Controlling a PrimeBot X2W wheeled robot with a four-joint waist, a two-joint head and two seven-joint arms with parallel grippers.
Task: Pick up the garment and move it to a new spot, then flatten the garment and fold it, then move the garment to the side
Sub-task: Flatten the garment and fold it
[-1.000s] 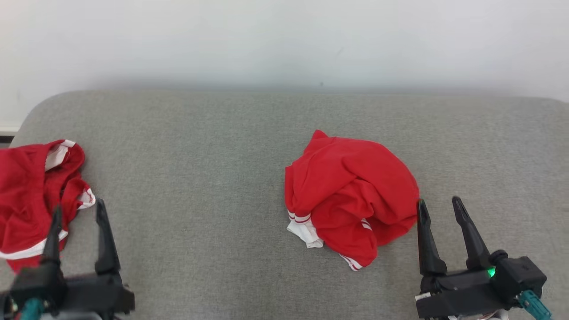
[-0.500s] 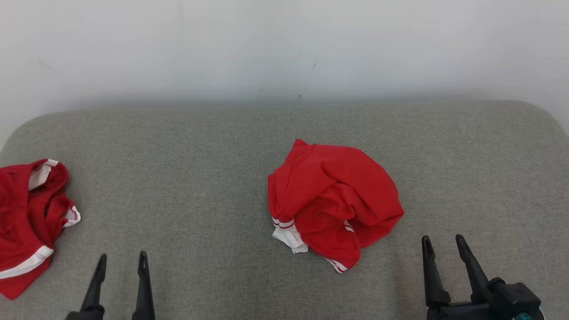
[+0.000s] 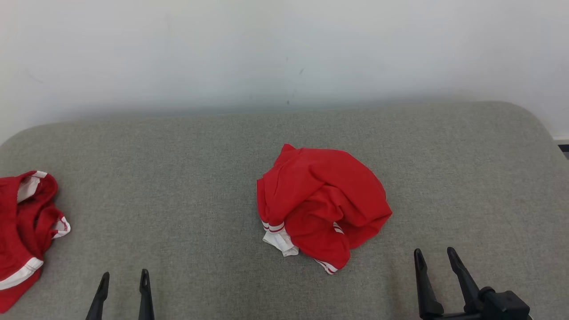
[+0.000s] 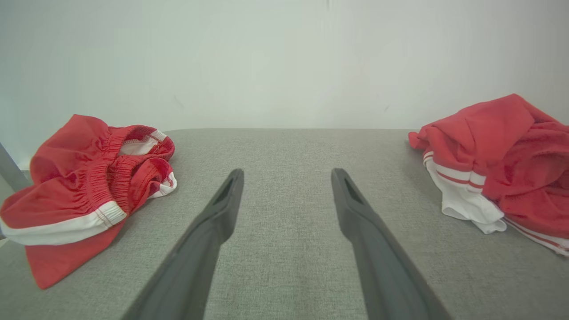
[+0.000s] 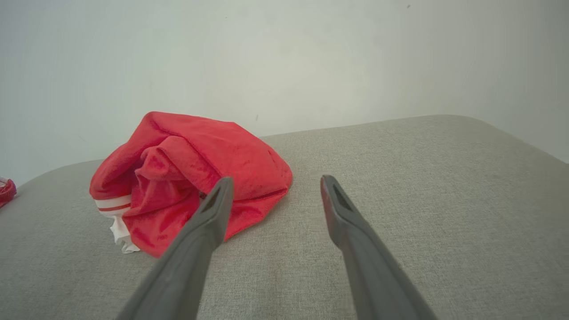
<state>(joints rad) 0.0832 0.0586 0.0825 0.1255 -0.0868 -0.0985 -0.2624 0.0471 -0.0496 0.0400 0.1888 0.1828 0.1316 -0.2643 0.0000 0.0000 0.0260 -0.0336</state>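
Red garment [image 3: 321,200] farther from right gripper [image 3: 434,251]

This is a bare indoor room, more like a staged test corner than a lived-in home. A wide grey fabric-covered cushion [image 3: 186,186] with rounded far corners stands against a plain white wall [image 3: 284,44] marked by faint scuffs. A crumpled red garment [image 3: 320,200] lies at its middle, and red shorts [image 3: 22,222] with white trim lie at its left edge.

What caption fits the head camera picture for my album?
Left pincer and right pincer, both open, face a crumpled red garment on a grey cushion; red shorts lie far left.
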